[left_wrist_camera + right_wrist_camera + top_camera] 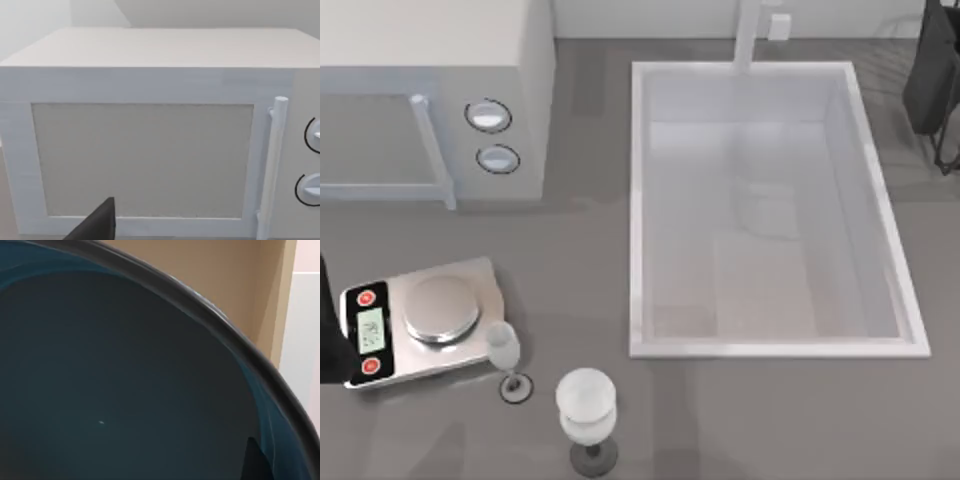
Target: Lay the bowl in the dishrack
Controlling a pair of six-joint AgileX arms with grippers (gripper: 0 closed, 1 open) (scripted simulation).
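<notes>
Judging progress: probably partway, laying not yet confirmed. In the right wrist view, seeing the bowl (pixel 115 390) very close up, teal inside turned toward the camera, dark rim curving across a beige wall behind. Noting a dark bit of the right gripper (pixel 255 462) just inside the rim; cannot tell whether clamped on the bowl or loose. Cannot tell either whether resting on wires or hanging free, with no rack wire visible around it.

From above, finding the dishrack (pixel 932 70) at the far right corner, beyond the sink (pixel 775 345), cut off by the edge. Suggests a bowl somewhere out that way, near the rack rather than on the counter.

Left to do, by this reading: lowering the bowl between the wires, letting go, pulling clear.

Left gripper (pixel 97 225) parked at the left edge near the scale (pixel 425 320), facing the microwave (pixel 150 140); grip state impossible to tell. Two glasses (pixel 586 410) standing near the front, well apart from the rack.
</notes>
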